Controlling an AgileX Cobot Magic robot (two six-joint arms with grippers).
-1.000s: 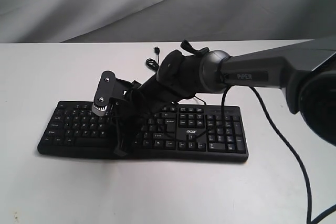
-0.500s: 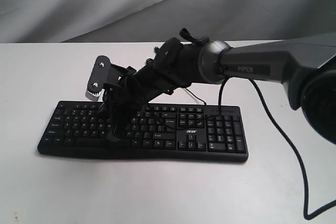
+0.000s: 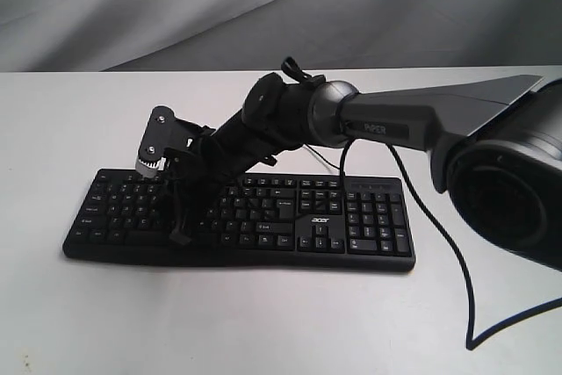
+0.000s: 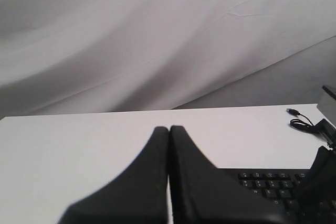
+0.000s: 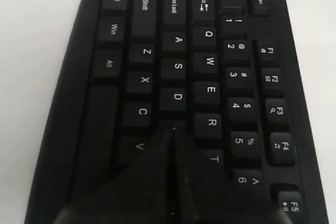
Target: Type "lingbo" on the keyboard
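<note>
The wide black keyboard (image 3: 369, 217) lies across the white table, its number pad on the right. My right arm reaches over it from the right. The right gripper (image 3: 182, 236) points down at the left half of the keys. In the right wrist view the right gripper (image 5: 172, 128) is shut, its tips by the key just past D (image 5: 177, 97), between V and R. Whether the tips touch a key I cannot tell. My left gripper (image 4: 169, 128) is shut and empty, above bare table beside the keyboard (image 4: 268, 182); it does not show in the exterior view.
The keyboard's thin cable ends in a coiled USB plug (image 4: 294, 112) on the table behind it. A black cable (image 3: 457, 278) hangs from the right arm and loops over the table at the front right. A grey cloth backdrop (image 3: 176, 6) rises behind the table.
The right arm has moved a little left along the keyboard, the shut gripper still over the left-hand keys. The hanging cable has shifted with it.
</note>
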